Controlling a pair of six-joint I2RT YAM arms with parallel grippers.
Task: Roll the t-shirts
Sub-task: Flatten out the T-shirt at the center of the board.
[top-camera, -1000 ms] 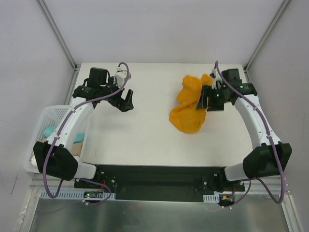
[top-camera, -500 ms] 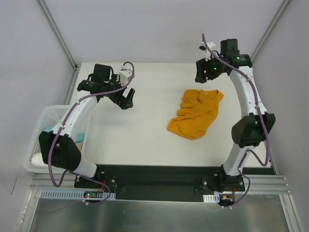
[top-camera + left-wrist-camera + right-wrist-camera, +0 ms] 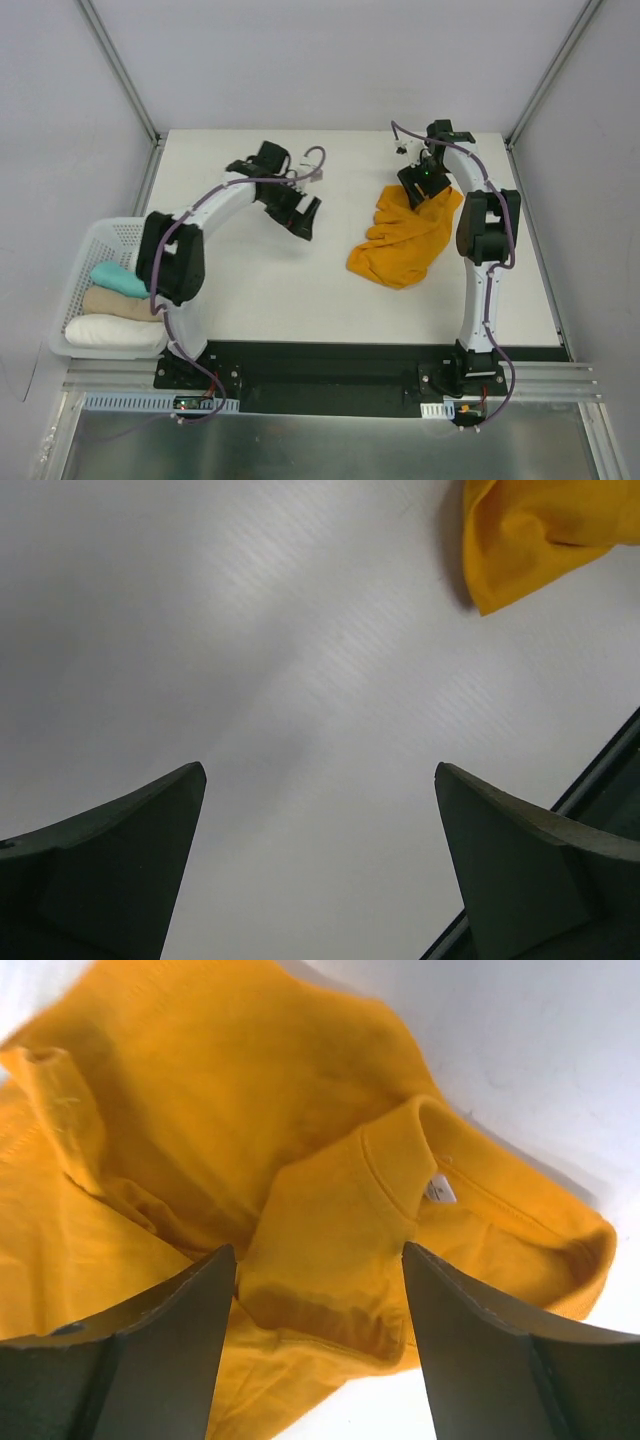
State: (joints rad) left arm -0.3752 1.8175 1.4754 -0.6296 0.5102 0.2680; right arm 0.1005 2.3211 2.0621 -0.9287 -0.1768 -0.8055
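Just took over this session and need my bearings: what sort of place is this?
Probably a lab robot test cell, not a home: a white table boxed in by plain white walls and metal frame posts, with a basket of rolled cloths at its left edge.

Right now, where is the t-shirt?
Top view: the t-shirt lies crumpled on the right side of the table, its far end under the right fingers.

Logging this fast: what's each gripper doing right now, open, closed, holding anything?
Left gripper: open, empty, over the table.
Right gripper: open, over the t-shirt at its collar, gripping nothing.
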